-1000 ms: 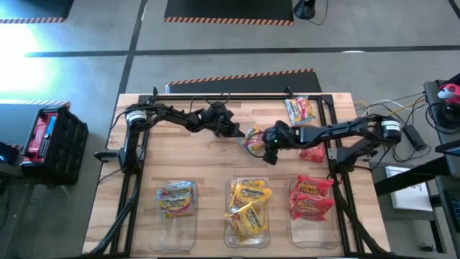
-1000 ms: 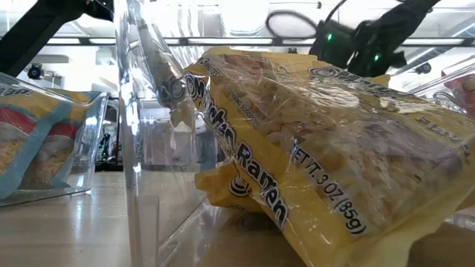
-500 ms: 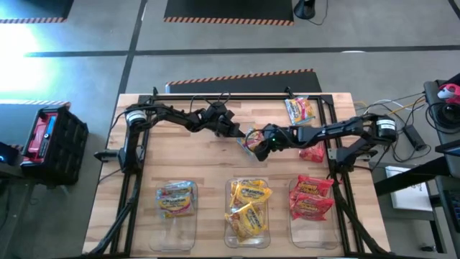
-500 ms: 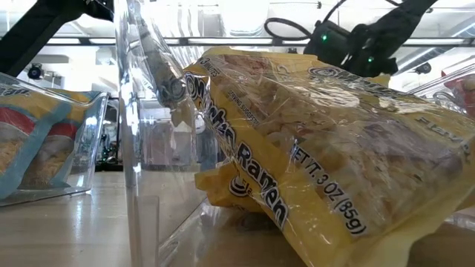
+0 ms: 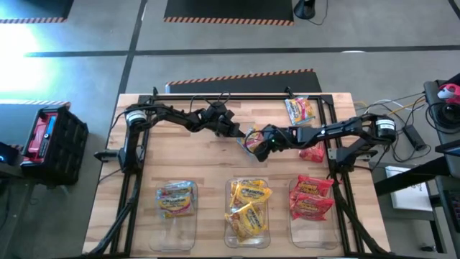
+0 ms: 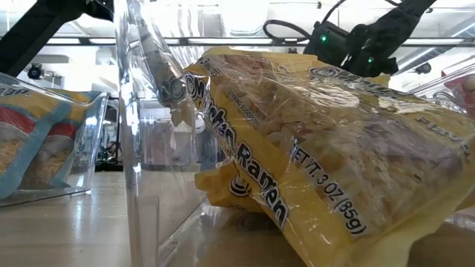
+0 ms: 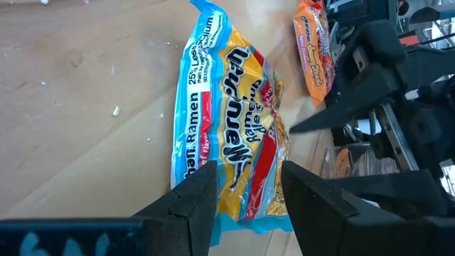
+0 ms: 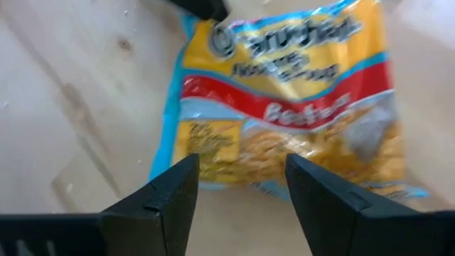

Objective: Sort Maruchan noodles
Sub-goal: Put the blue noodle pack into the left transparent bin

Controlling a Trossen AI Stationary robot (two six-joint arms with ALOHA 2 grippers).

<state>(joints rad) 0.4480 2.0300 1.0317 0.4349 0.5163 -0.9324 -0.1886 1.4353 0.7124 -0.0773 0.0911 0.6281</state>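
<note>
Mid-table: both grippers (image 5: 239, 134) (image 5: 257, 150) open, flanking blue-edged packet (image 5: 251, 139) (lying flat).

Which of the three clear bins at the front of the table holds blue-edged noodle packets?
The left bin: it holds two blue-edged packets. The middle bin has several yellow packets and the right bin several red ones.

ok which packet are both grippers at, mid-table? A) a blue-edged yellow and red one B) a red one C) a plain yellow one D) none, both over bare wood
A: both wrist views show the blue-edged packet just past the fingers, lying flat on the wooden table, with the left gripper and the right gripper meeting over it in the high view.
</note>
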